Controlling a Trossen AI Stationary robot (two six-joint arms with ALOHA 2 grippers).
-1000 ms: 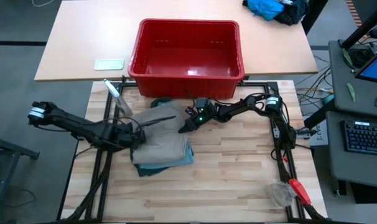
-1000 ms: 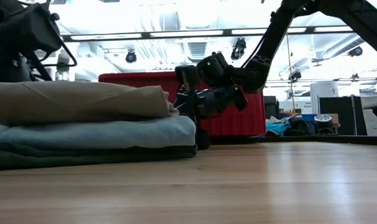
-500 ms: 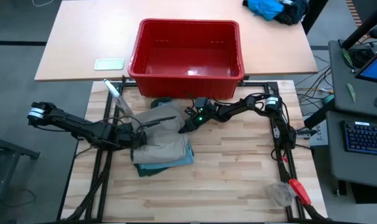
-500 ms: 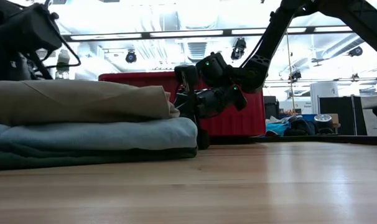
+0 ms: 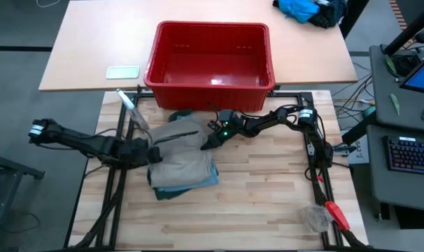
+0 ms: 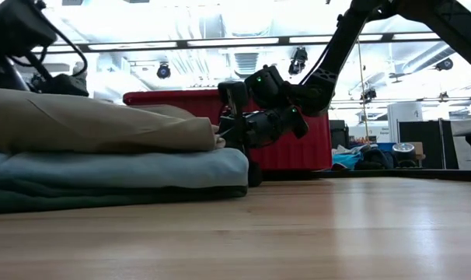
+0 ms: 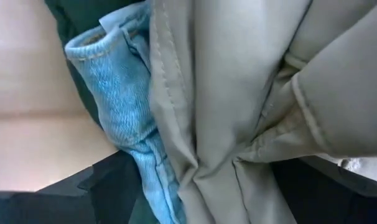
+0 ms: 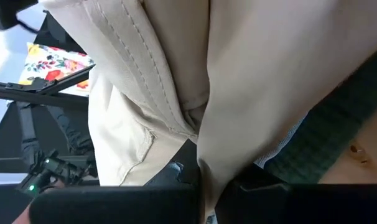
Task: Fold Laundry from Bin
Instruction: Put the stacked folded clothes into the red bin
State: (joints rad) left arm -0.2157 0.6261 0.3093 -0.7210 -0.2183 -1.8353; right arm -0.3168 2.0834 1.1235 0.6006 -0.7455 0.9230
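High view: three stacked garments (image 5: 184,166), one red bin (image 5: 210,61).

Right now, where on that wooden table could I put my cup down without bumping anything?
The near half of the wooden table, in front of the stacked laundry, is bare, apart from small items at its near right corner. It is crowded by the red bin, where the left gripper and right gripper flank the stack.
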